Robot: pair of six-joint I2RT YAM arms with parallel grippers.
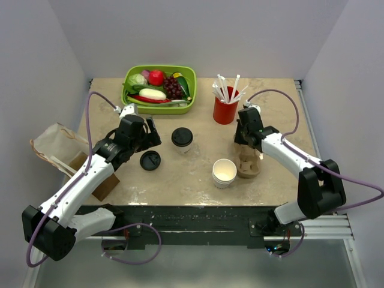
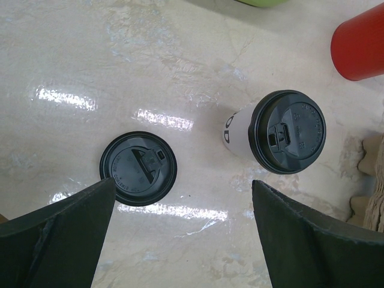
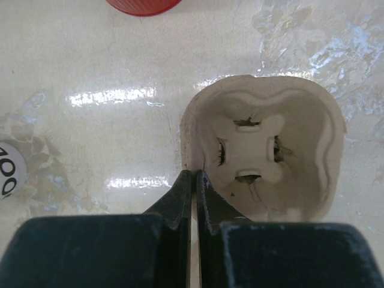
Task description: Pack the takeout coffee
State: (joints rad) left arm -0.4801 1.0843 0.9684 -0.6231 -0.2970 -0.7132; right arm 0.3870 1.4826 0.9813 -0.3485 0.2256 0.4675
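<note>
**A:** How far along is the packing?

**B:** Barely begun, I'd judge. The coffee stands lidded and upright near the middle of the counter, with nothing touching it. The carrier is at its 4 o'clock, well apart, and the pocket that shows is empty.

**A:** And the pincers?

**B:** The left pincer is spread wide at the coffee's 9 o'clock, holding nothing. The right pincer is pressed together at the carrier's rim. I cannot tell whether the thin wall is caught between its fingers.

**A:** So what's left?

**B:** All of it: grasp the coffee, carry it across, seat it in a pocket.

**A:** Anything in the way?

**B:** The stack of cups sits just beside the carrier, at its 8 o'clock and close to the likely path. A loose lid lies at the coffee's 8 o'clock, near the left pincer. The red cup of straws at 2 o'clock, the green tray at 11 and the paper bag off the counter's 9 o'clock edge look out of the way.
</note>
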